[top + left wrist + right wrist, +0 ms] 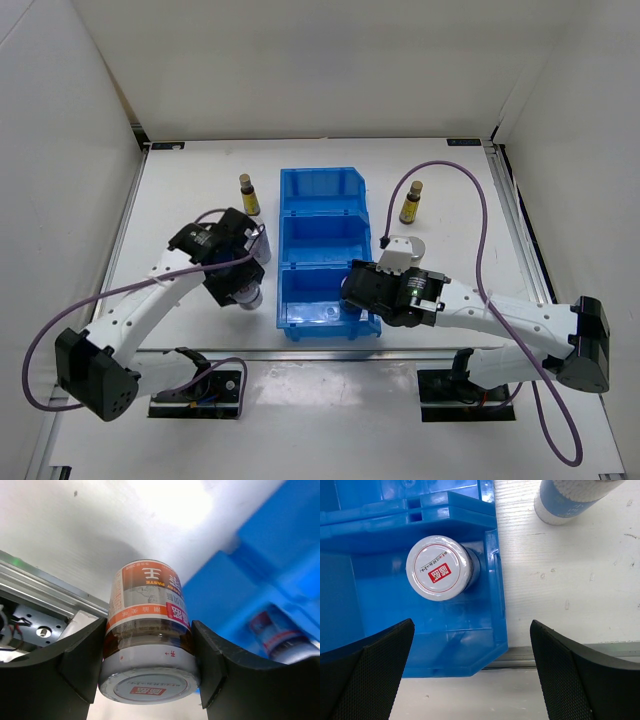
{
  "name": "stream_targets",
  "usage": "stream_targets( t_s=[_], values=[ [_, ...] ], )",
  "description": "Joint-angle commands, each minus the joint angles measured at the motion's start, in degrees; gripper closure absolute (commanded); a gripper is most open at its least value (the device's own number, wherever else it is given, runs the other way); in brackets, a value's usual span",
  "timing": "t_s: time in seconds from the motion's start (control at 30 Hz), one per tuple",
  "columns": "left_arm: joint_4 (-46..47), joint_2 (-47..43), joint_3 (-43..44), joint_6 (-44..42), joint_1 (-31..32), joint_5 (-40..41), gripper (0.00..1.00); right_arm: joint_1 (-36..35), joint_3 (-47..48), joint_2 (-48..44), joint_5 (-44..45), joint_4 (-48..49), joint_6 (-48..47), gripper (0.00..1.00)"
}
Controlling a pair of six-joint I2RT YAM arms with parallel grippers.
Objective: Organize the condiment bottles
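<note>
The tabletop carries the blue bin, which sits just to the right of the left gripper and directly beneath the right gripper. The left gripper is pinching a white-lidded jar just below the lid, one finger on each side. The jar's base is off the tabletop. The right gripper is spread wide and holds nothing. Below it, a second jar stands upright in the compartment, close to the wall on the gripper's right.

Ahead of that gripper and to its right, outside the bin, is a white-blue cylinder. Another cylinder stands just beside the left gripper, between it and the bin. One amber bottle is well ahead of the left gripper, and the other amber bottle is well ahead of the right.

The main hazard, as I judge it, is crowding. If the held jar is carried to the compartment under the right gripper, the two arms could meet there. A low pass could catch the jar's base on the bin wall, twisting the jar in the pinch or shoving the bin. A careless swing might topple the cylinder beside the left gripper. Setting the jar down onto the second jar would leave it tilted.
</note>
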State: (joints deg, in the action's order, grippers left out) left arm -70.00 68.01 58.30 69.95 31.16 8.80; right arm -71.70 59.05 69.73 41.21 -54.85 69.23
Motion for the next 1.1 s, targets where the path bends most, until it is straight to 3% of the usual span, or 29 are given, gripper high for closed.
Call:
stream_targets(
  t_s=[0.0,0.17,0.3,0.6,0.8,1.07],
  values=[
    [-5.31,-2.88,10.41,-2.62,0.22,5.52,0.89,-0.28,0.63,-2.23,1.59,0.89,0.9,0.0],
    [-7.96,-2.18,22.97,-5.53,0.22,6.06,0.89,-0.28,-1.82,-6.35,2.82,-0.26,4.06,0.0],
    [-6.22,0.89,26.07,-6.05,4.43,4.04,0.89,-0.28,-3.76,-9.61,3.96,-0.78,6.27,0.0],
    [2.67,13.63,26.07,-5.53,17.09,1.13,0.89,-0.28,-3.94,-9.71,3.96,-1.4,7.5,0.0],
    [6.52,20.05,26.16,-6.93,18.24,-0.44,0.89,-0.28,-3.94,-9.71,3.96,-1.4,7.5,0.0],
    [16.02,23.49,16.67,-7.46,18.24,-4.23,0.89,-0.28,-4.47,-9.71,4.49,-1.4,7.5,0.0]
  ],
)
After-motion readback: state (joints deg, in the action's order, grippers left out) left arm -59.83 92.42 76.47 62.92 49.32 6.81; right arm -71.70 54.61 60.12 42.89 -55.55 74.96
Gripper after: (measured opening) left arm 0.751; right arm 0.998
